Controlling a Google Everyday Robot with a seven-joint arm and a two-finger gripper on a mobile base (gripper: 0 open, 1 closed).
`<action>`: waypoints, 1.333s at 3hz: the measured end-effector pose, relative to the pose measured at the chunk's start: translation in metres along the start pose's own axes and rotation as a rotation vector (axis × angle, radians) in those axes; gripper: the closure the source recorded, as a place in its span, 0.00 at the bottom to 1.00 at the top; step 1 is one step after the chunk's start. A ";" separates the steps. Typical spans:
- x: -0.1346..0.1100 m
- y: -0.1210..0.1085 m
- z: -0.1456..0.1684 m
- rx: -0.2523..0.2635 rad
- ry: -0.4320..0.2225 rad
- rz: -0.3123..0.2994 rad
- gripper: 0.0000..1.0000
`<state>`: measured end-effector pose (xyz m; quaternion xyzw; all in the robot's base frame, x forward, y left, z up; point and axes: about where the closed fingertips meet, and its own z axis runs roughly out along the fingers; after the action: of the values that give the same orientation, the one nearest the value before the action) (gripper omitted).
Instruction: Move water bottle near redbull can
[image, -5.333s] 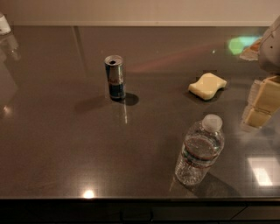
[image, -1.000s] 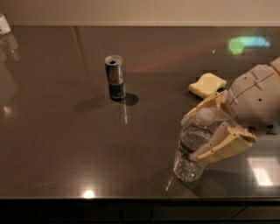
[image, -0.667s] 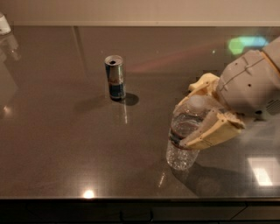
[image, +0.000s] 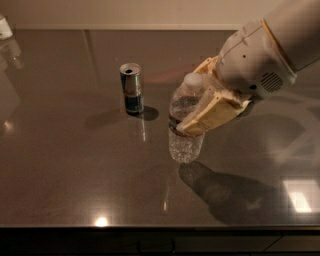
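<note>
Above table (image: 75, 175), tool (image: 192, 104) around water bottle (image: 186, 145)

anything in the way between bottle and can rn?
Nothing visible. The tool, right of centre, is shut on the bottle. Only a bare strip of table lies between the bottle and the can, which stands upright to its left and a bit further back.

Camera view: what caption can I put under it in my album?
The gripper holds the bottle upright over a dark table, close beside the can.
</note>
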<state>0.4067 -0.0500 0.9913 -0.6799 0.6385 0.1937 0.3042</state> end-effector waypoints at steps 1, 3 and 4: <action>-0.012 -0.031 0.010 0.026 0.009 0.001 1.00; -0.018 -0.089 0.030 0.047 0.003 0.033 1.00; -0.017 -0.109 0.041 0.042 -0.012 0.058 1.00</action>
<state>0.5170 -0.0098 0.9903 -0.6534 0.6601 0.1930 0.3162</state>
